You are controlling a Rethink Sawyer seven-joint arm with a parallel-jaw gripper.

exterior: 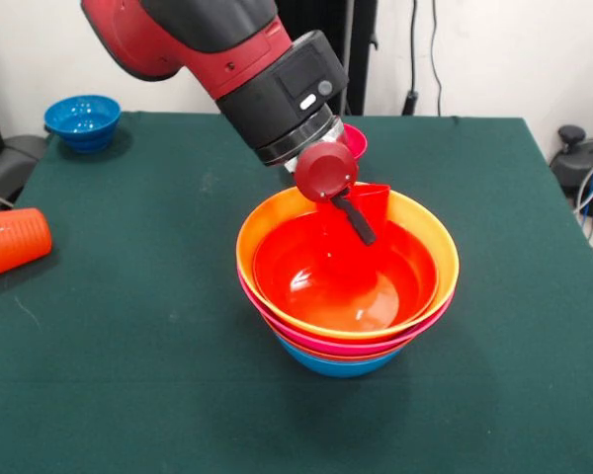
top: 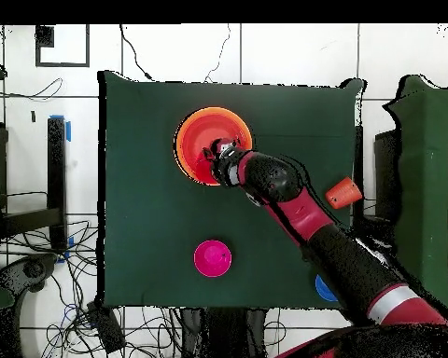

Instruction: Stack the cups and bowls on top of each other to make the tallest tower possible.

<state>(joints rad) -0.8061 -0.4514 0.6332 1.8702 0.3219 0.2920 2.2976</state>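
Observation:
The tower (exterior: pixel 346 296) stands at the table's middle: nested bowls with the medium blue bowl (exterior: pixel 341 363) at the bottom, pink, red-orange and yellow-orange rims above it, and a wide red-orange bowl (exterior: pixel 326 276) on top. It also shows in the overhead view (top: pixel 195 140). My gripper (exterior: pixel 366 222) is shut on the smooth red cup (exterior: pixel 374 200) and holds it over the far inner side of the top bowl; one black finger (exterior: pixel 356 219) shows against the cup's wall. In the overhead view the gripper (top: pixel 214 154) reaches over the tower's middle. I see no purple bowl.
The ribbed orange cup (exterior: pixel 10 242) lies on its side at the table's edge, also in the overhead view (top: pixel 343 193). A small blue bowl (exterior: pixel 82 120) (top: pixel 325 287) stands at a far corner. A small magenta bowl (exterior: pixel 357 139) (top: pixel 213 258) sits behind the arm.

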